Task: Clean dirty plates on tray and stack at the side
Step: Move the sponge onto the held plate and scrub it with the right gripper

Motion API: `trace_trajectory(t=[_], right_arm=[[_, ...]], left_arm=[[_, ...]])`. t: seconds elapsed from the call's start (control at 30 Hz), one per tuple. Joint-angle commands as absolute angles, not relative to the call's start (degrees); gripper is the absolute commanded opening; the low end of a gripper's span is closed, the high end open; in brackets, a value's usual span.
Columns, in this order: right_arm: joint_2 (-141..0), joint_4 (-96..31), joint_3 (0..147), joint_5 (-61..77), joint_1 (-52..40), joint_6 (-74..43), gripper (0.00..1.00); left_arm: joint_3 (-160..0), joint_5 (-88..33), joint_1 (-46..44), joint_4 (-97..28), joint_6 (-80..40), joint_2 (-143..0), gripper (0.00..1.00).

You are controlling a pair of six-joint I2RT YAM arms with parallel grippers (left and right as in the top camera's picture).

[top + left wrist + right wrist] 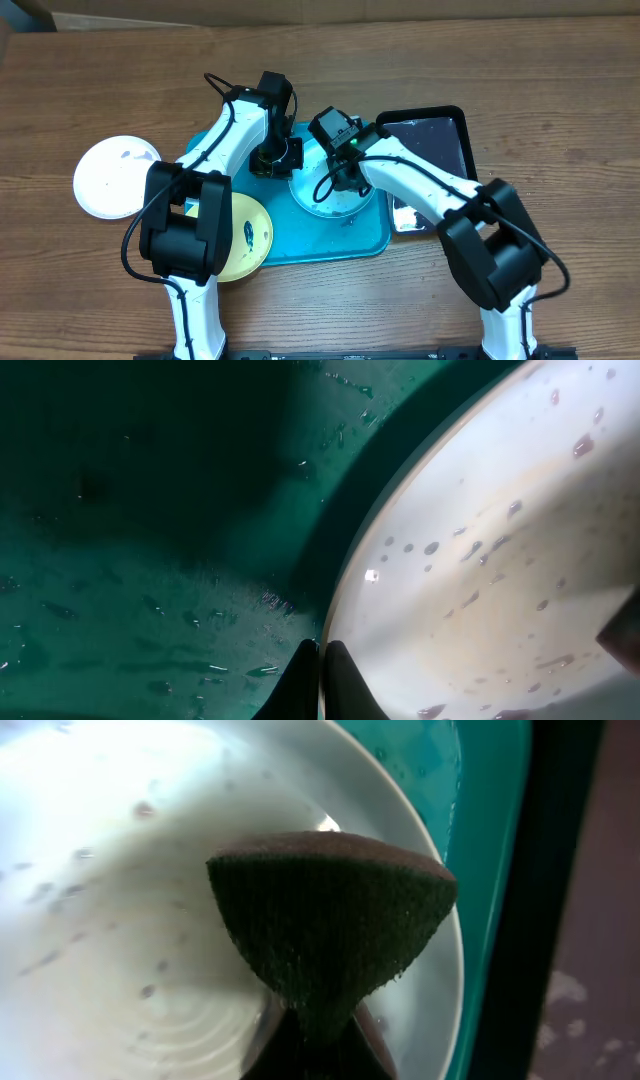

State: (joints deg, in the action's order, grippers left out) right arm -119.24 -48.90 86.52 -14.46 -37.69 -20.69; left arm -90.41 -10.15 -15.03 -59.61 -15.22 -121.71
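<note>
The pale blue plate [335, 198] lies on the turquoise tray [300, 240], wet and specked. My left gripper [278, 157] is shut on its left rim; the left wrist view shows the fingers [320, 660] pinching the plate's edge [480, 560] over the tray floor [150, 510]. My right gripper [340, 168] is shut on a dark green sponge [330, 920] and presses it on the plate [100, 870]; its fingertips [315, 1025] pinch the sponge from above. The yellow plate [250, 235] overlaps the tray's front left edge. The white plate [112, 178], clean, lies on the table at the left.
A smaller black tray [440, 140] stands right of the turquoise tray, its wet floor showing; its dark edge [560, 870] runs beside the tray rim [490, 820] in the right wrist view. Both arms reach over the tray's middle. Bare wooden table [560, 120] surrounds everything.
</note>
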Motion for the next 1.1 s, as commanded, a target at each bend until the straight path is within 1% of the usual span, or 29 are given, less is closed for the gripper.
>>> trace_trajectory(t=[0.0, 0.23, 0.43, 0.53, 0.67, 0.87, 1.0, 1.07], right_arm=[[-121.3, -48.7, 87.3, -15.3, -36.9, -25.4, 0.04], [-123.5, -47.8, 86.3, 1.8, -35.4, -25.0, 0.04], [-123.5, -44.9, 85.8, 21.3, -34.2, -15.1, 0.04], [-123.5, -43.5, 86.9, 36.1, -31.8, -11.3, 0.04], [-122.8, -45.3, 91.0, 45.1, -27.5, -10.3, 0.04], [-119.3, -55.5, 99.6, 45.6, -21.5, -5.6, 0.04], [-116.9, -62.5, 101.8, 36.1, -17.5, -5.5, 0.04], [-116.7, -65.9, 101.7, 30.0, -15.7, -5.5, 0.04]], left_arm=[[-90.1, -10.5, -15.6, -60.0, -15.4, -122.1, 0.04], [-90.1, -10.3, -15.6, -60.1, -15.4, -122.1, 0.04], [-90.1, -10.3, -15.6, -59.8, -15.4, -122.1, 0.04], [-90.1, -10.3, -15.6, -59.8, -15.4, -122.1, 0.04], [-90.1, -10.1, -15.6, -59.8, -15.4, -122.1, 0.04], [-90.1, -10.1, -15.6, -60.1, -15.4, -122.1, 0.04], [-90.1, -10.1, -15.6, -59.9, -15.4, -122.1, 0.06], [-90.1, -10.1, -15.6, -59.9, -15.4, -122.1, 0.13]])
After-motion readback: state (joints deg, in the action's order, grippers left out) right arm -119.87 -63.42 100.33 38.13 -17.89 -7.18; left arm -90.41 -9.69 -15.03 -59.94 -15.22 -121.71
